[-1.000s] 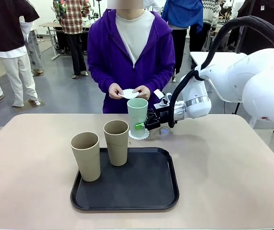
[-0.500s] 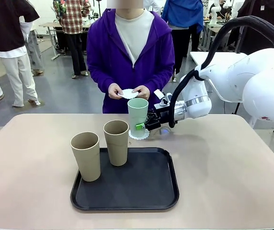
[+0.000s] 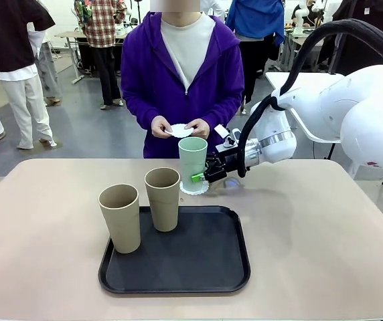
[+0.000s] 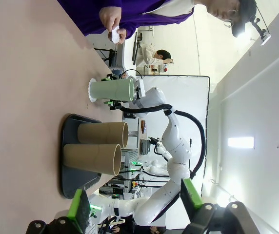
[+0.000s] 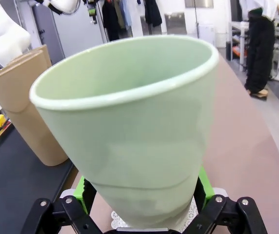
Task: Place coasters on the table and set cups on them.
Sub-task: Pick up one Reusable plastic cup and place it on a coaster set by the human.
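A mint green cup [image 3: 193,156] stands upright on a lacy white coaster [image 3: 193,188] on the beige table [image 3: 312,227], just beyond the tray. My right gripper [image 3: 201,175] reaches in from the right at the cup's lower part. Its green pads [image 5: 84,189] flank the cup [image 5: 134,131] with the jaws wide open. The coaster's edge [image 5: 193,214] peeks out under the cup. Two beige cups [image 3: 120,217] [image 3: 163,198] stand on the black tray [image 3: 205,267]. The person holds another white coaster [image 3: 180,130] in both hands. My left gripper [image 4: 134,201] is open and holds nothing, far from the cups.
The person in a purple hoodie stands at the far edge of the table, right behind the mint cup. The tray takes up the table's front middle. Bare tabletop lies left and right of it.
My right arm's wrist has edged slightly up and to the right. The mint cup, the beige cups and the person's hands have stayed put.
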